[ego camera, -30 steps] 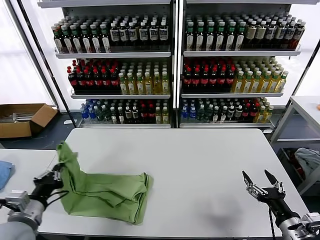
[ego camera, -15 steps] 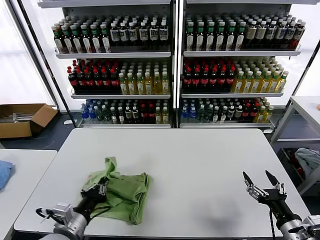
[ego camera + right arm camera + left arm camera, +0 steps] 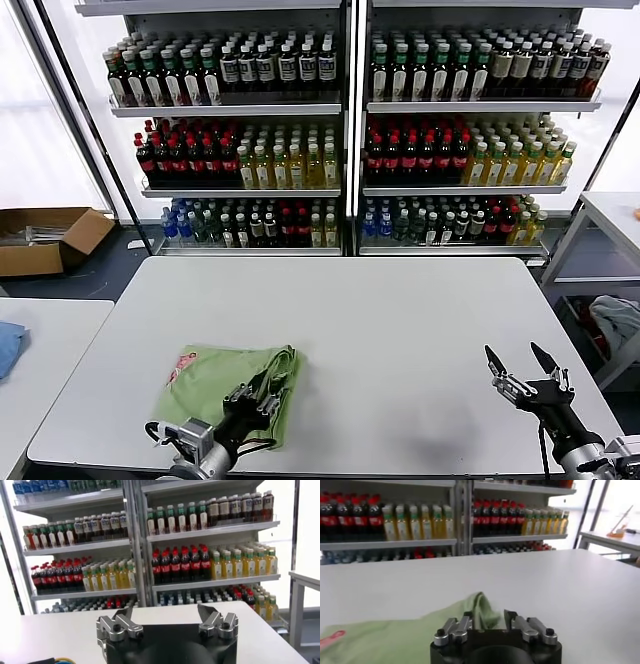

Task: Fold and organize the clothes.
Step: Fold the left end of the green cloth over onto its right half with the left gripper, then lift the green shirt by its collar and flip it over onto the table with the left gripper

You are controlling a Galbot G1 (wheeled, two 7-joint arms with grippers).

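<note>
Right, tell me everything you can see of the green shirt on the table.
The green shirt is a soft light-green cloth, folded into a rough rectangle and lying flat on the white table, near its front-left corner. A small red-and-white print shows on top, toward its left side. The right edge bunches into thick rolled folds. The left claw sits low at the shirt's front-right part, fingers apart, over the cloth; whether it touches cannot be told. The right claw is far off.

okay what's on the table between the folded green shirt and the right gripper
Nothing: the head view shows only bare white table between the folded green shirt and the open right gripper. The left gripper sits over the shirt's near edge.
</note>
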